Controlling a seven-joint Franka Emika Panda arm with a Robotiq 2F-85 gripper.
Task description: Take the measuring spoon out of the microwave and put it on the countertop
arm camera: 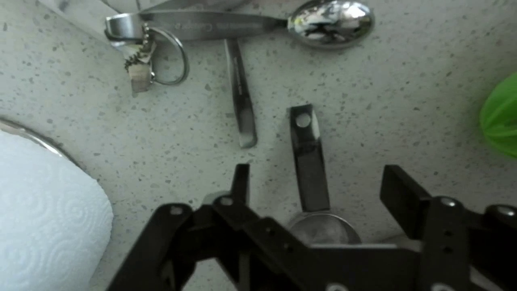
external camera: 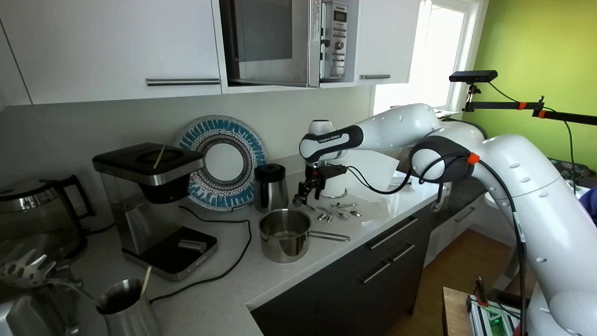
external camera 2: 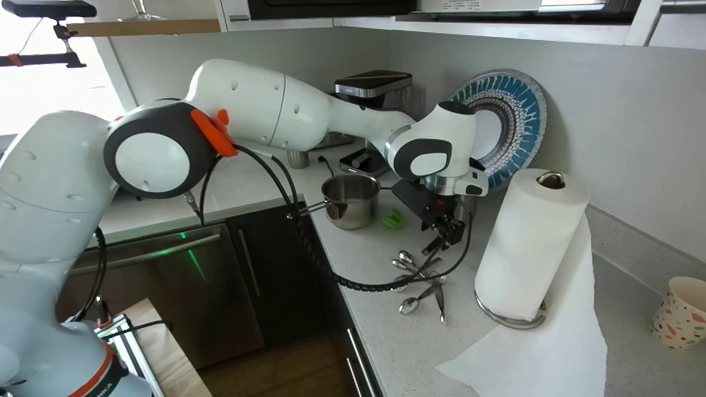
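A pale wall [external camera 2: 623, 138] is standing behind the countertop [external camera: 205, 303]. The microwave [external camera: 280, 42] is standing open above the back edge. The measuring spoon [arm camera: 312, 178] is lying on the countertop, between the front and back edges. The gripper [arm camera: 316, 173] is hanging over it, and its fingers [arm camera: 242, 180] are standing wide apart, one on each side of the handle. Other spoons [arm camera: 218, 26] are lying nearby, toward the front edge, and a shiny pot [external camera 2: 351, 204] is sitting near the same edge.
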